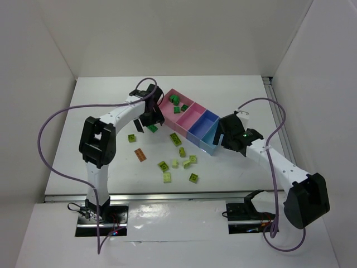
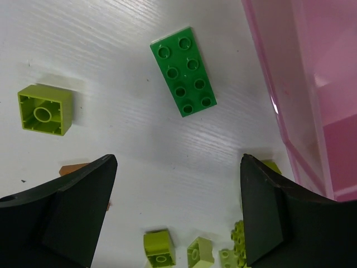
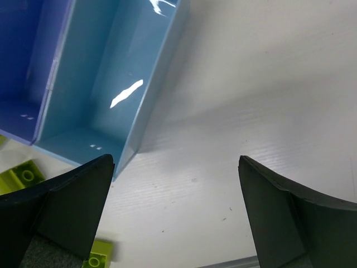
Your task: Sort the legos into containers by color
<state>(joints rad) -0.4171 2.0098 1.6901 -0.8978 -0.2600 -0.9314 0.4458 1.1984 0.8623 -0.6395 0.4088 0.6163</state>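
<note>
At the middle of the white table point(image 1: 100, 100), my left gripper point(image 2: 177, 181) hangs with its two black fingers point(image 2: 78, 206) spread wide apart and nothing between them. Just ahead of that gap, touching neither finger, a flat dark green two-by-four studded plastic brick point(image 2: 183, 71) lies studs up on the tabletop, near the translucent wall of the first pink plastic bin point(image 2: 295, 84). Off to the other side, a square lime plastic brick point(image 2: 44, 109) rests with its hollow underside up. A thin orange-brown plastic brick point(image 2: 75, 167) peeks out from behind one finger, mostly hidden. From the overhead camera, that pink bin holds a few small dark green bricks point(image 1: 177, 104). The second pink bin point(image 1: 191, 118), the periwinkle blue bin point(image 1: 203, 124) and the light blue bin point(image 1: 211, 138) join it side by side in a slanted row. A loose scatter of lime bricks point(image 1: 182, 151) lies on the table in front of the row, between my two arms. My right gripper point(image 3: 175, 167) is likewise wide open and holds nothing. It hovers over bare tabletop just beside the near outer corner of the light blue bin, with the periwinkle one next to that. Two lime pieces point(image 3: 22, 176) show at the low edge of the right wrist view, partly cut off.
</note>
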